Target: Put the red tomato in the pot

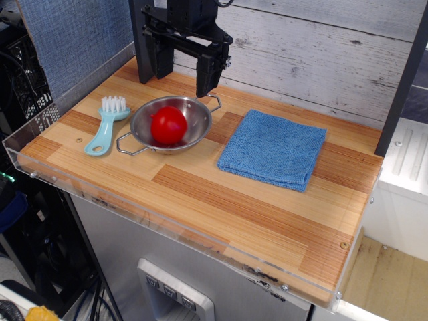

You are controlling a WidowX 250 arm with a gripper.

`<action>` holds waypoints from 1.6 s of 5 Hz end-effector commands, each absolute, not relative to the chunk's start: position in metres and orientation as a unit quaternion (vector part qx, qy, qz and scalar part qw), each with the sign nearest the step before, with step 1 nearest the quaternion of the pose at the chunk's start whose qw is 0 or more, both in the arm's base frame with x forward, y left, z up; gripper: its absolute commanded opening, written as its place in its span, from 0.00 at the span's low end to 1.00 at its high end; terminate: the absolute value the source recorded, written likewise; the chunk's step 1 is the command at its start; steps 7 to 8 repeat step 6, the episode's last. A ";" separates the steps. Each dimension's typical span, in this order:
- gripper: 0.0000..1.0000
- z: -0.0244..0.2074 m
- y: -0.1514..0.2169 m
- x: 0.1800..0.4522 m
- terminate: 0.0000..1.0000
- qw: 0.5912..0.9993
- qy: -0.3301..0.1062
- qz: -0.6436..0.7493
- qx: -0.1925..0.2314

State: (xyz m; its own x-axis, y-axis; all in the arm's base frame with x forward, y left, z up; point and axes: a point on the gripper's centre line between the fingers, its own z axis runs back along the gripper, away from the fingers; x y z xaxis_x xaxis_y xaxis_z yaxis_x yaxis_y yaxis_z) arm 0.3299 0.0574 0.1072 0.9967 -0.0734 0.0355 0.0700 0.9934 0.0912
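Note:
The red tomato [168, 125] lies inside the pot [193, 108], a shallow shiny steel bowl with two wire loop handles, at the back left of the wooden table. My gripper [182, 77] hangs open and empty above the pot's far side, its two black fingers [204, 73] spread wide and clear of the tomato.
A light blue brush with white bristles [107, 125] lies just left of the pot. A folded blue cloth [273, 148] lies to its right. A clear plastic lip [154, 217] runs along the table's front and left edges. A plank wall stands behind.

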 end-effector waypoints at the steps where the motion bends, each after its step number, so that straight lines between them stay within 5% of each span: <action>1: 1.00 0.121 0.055 0.330 0.00 0.999 -0.014 -0.037 0.015; 5: 1.00 0.121 0.055 0.330 0.00 0.999 -0.014 -0.037 0.015; 6: 1.00 0.121 0.055 0.330 1.00 0.999 -0.014 -0.037 0.015; 8: 1.00 0.121 0.055 0.330 1.00 0.999 -0.014 -0.037 0.015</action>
